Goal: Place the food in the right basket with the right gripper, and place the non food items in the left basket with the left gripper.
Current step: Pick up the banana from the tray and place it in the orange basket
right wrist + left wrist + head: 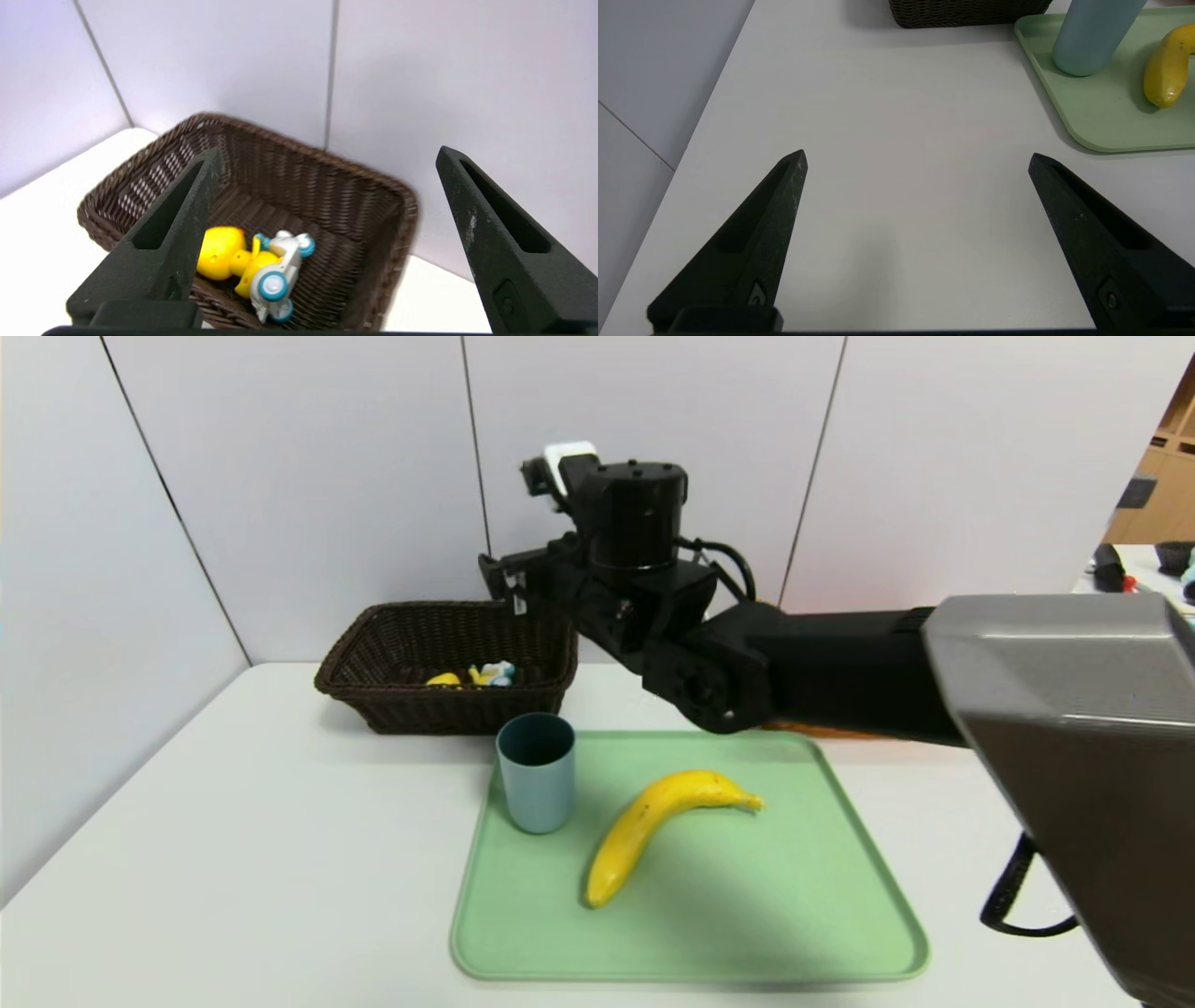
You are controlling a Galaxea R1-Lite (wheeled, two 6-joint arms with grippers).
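A yellow banana [653, 826] and a blue cup [536, 771] stand on the green tray [840, 915]. My right gripper [327, 153] hangs open and empty above the dark wicker left basket [373, 700], near its right rim. A yellow, white and blue toy [261, 266] lies on that basket's floor [299, 186]. The right arm reaches across the scene and the right basket is hidden behind it. My left gripper [917, 157] is open over bare table, left of the tray [1101, 121]; it is not in the head view.
The white table [233, 859] ends at grey wall panels on the left and at the back. A thin orange strip [822, 731] shows under the right arm behind the tray. A black cable [1008, 896] loops by the right arm's base.
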